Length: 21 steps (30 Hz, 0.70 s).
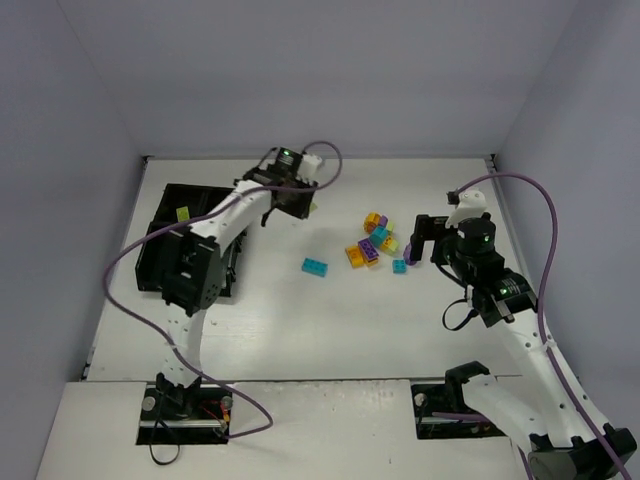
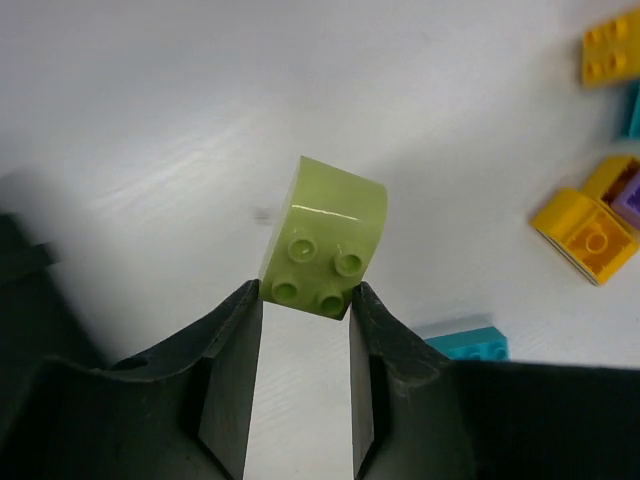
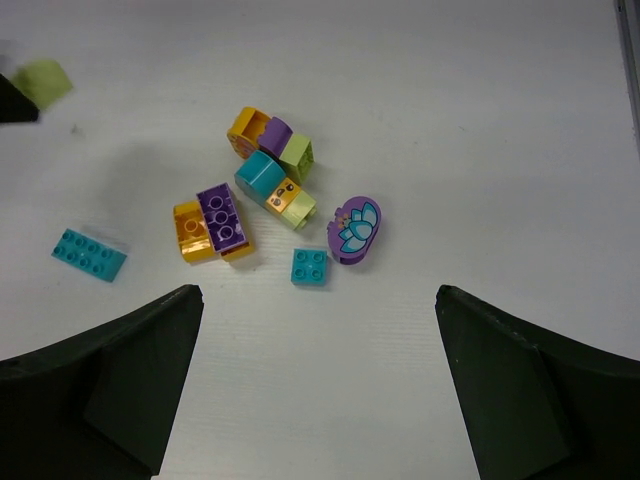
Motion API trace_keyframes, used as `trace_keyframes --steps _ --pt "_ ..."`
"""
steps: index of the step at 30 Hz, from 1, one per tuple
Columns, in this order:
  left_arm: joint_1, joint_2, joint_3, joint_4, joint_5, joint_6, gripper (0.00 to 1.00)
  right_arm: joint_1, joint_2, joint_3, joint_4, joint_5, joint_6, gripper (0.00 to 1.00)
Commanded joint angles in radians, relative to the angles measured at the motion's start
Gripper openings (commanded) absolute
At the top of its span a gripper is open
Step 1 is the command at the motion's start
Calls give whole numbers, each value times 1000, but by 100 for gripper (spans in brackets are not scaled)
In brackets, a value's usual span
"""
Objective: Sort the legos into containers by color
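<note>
Your left gripper point(image 2: 305, 295) pinches a green brick point(image 2: 325, 235), well above the tabletop point(image 2: 150, 120), near the tray point(image 1: 158, 243). Your right gripper point(image 3: 318, 290) is spread wide over the pile point(image 3: 262, 178) of bricks.

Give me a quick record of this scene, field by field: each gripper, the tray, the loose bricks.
Left gripper: shut on a yellow-green rounded plastic brick
Right gripper: open, empty, near the pile of mixed-colour bricks
Black plastic tray: a yellow-green brick visible inside
Apart from pile: long cyan brick, lying flat
</note>
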Motion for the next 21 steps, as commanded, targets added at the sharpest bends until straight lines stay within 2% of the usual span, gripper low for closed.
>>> trace_keyframes --steps 1,3,10,19,21 --pt "119 -209 8 56 -96 -77 3 6 14 31 40 7 -7 99" --pt "187 -243 -3 34 -162 -95 3 6 14 33 40 9 -10 99" --pt "414 -243 -9 -13 -232 -163 3 6 18 33 42 7 -15 100" --pt "590 -100 107 -70 -243 -195 3 6 17 21 48 15 -4 100" --pt "610 -51 158 -81 -242 -190 7 6 9 14 48 18 -4 100"
